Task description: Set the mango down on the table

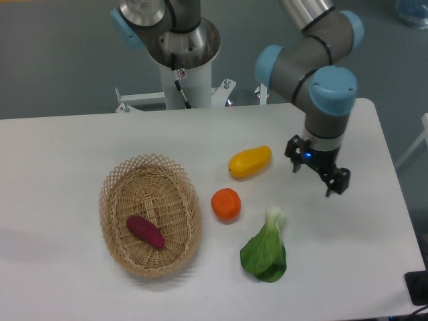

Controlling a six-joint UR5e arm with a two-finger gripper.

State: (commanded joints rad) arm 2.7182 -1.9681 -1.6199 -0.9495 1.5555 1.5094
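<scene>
The yellow mango (250, 162) lies on its side on the white table (80, 154), just above the orange. My gripper (317, 175) hangs to the right of the mango, well apart from it. Its two dark fingers stand spread, open, with nothing between them.
A round orange (226, 204) sits below the mango. A green bok choy (265, 249) lies further toward the front. The oval wicker basket (114, 200) on the left holds a purple sweet potato (145, 231). The arm's base (179, 50) stands at the table's back edge.
</scene>
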